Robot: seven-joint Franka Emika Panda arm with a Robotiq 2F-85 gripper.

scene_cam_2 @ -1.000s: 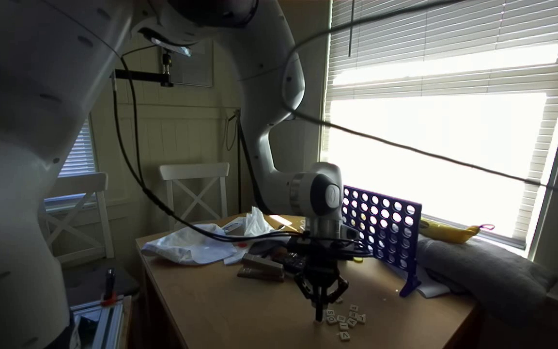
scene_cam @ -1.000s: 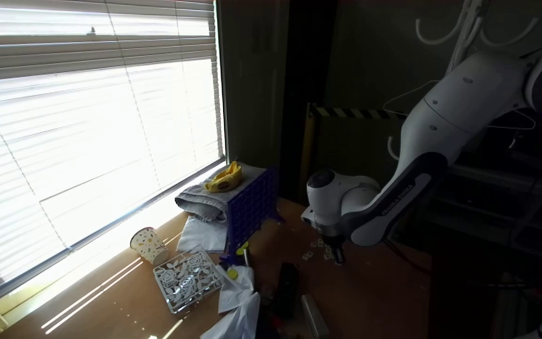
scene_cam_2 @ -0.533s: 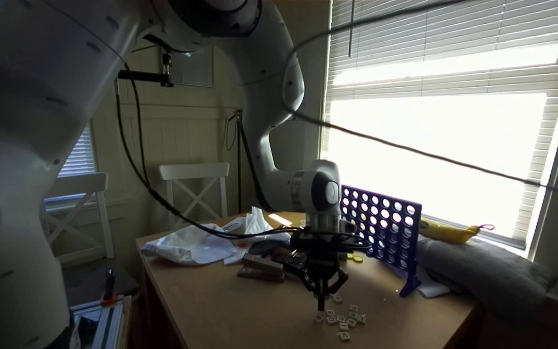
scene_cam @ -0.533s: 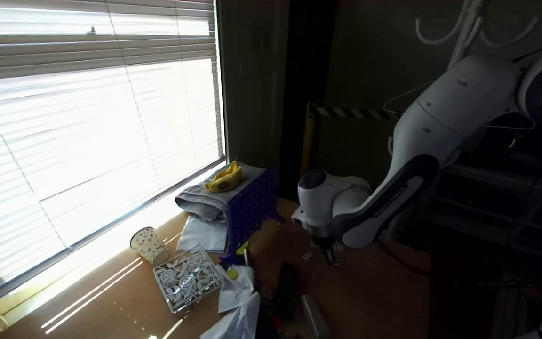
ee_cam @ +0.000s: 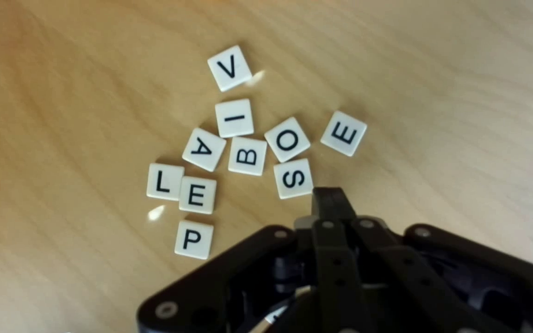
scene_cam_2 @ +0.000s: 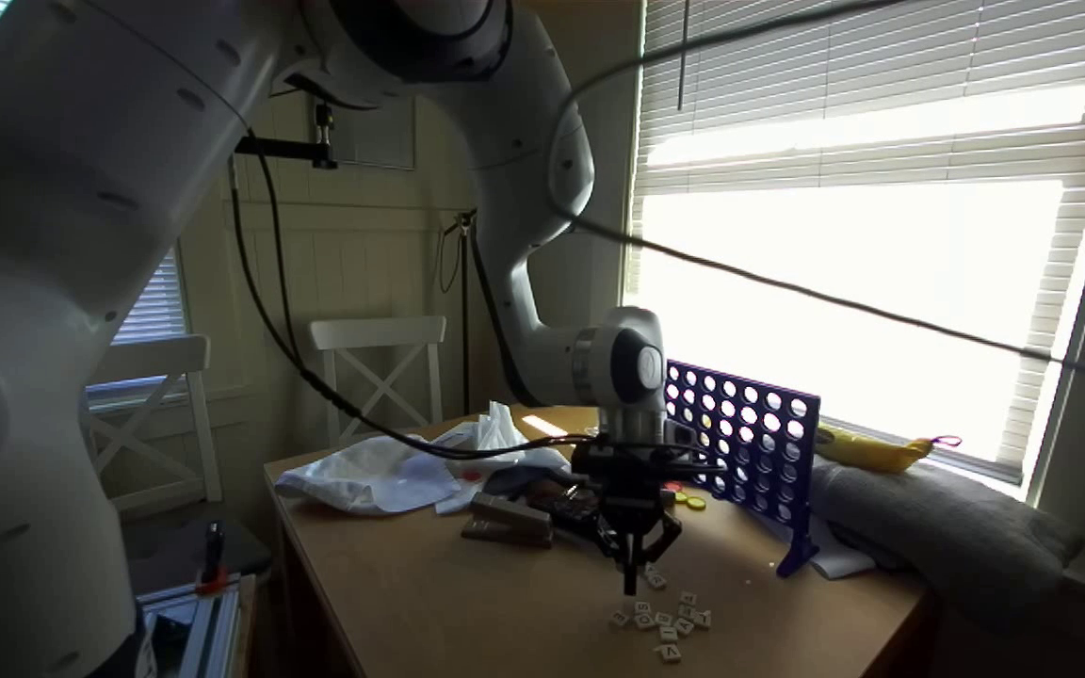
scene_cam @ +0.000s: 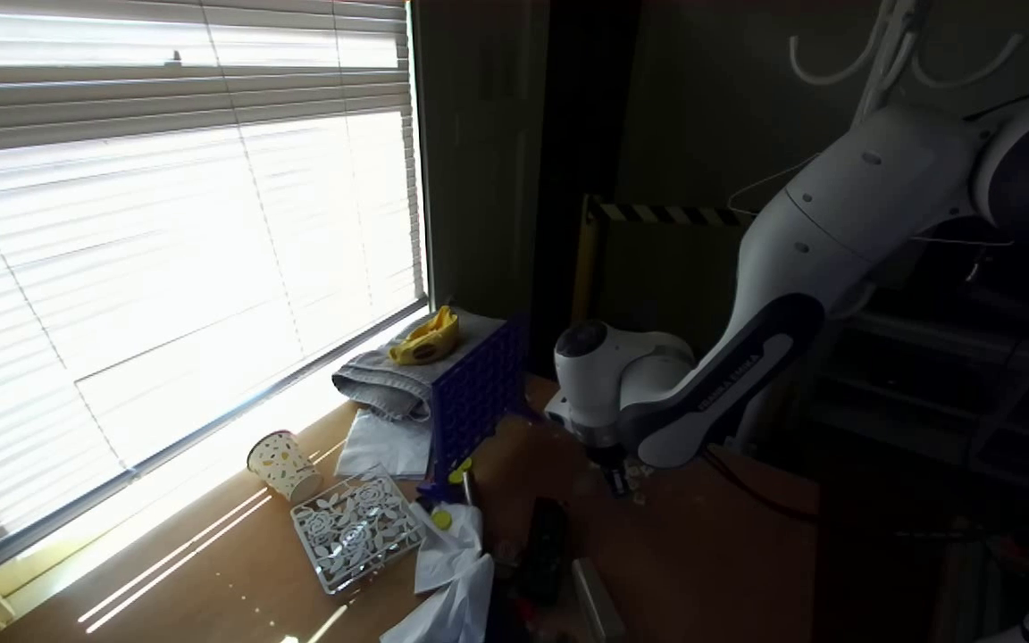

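Letter tiles (ee_cam: 247, 156) on wood tbl (scene_cam_2: 448, 593) nr window (scene_cam_2: 853, 282) (w/ blinds (scene_cam_2: 891, 56))

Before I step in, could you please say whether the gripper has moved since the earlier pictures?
Yes, in an exterior view the gripper has shifted toward the blue grid.

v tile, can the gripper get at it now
Likely yes: nothing covers the V tile in the wrist view and a gap separates it from the I tile. The gripper is shut, so grasping needs opening first.
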